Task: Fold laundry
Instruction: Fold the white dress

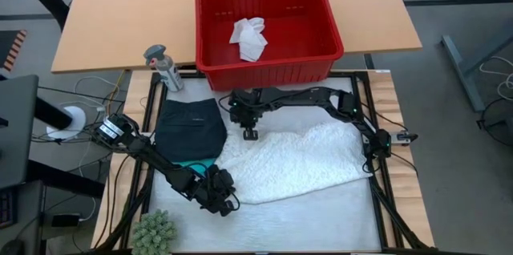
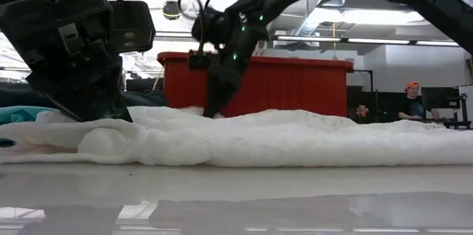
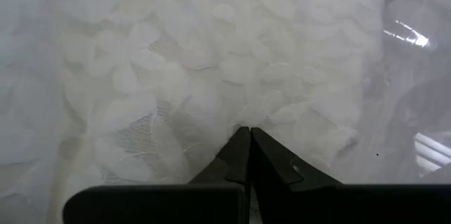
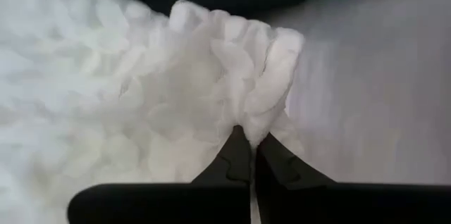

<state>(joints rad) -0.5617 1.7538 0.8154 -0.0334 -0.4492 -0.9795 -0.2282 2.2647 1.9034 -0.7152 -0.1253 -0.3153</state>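
Nearest the front edge of the pale white tabletop [image 1: 337, 223], at the left corner, sat a small green fuzzy plant [image 1: 153, 230]. Just beyond it the left tool [image 1: 227, 204] rested at the near left edge of the large white textured cloth garment [image 1: 309, 159], its fingers pressed together and pinching a bit of that fabric, as the left wrist view showed [image 3: 243, 131]. The white garment lay spread across the middle and right of the tabletop. Left of it lay a black shorts-like garment [image 1: 189, 129], with a strip of teal cloth [image 1: 192, 163] peeking out at its near edge. At the far left edge of the white garment the right tool [image 1: 249, 134] was clamped on a bunched fold of the fabric [image 4: 246, 129]. Farther back stood a red rectangular plastic basket [image 1: 268, 66] holding a small crumpled white cloth [image 1: 249, 38], and left of the basket stood a grey spray bottle [image 1: 163, 67].
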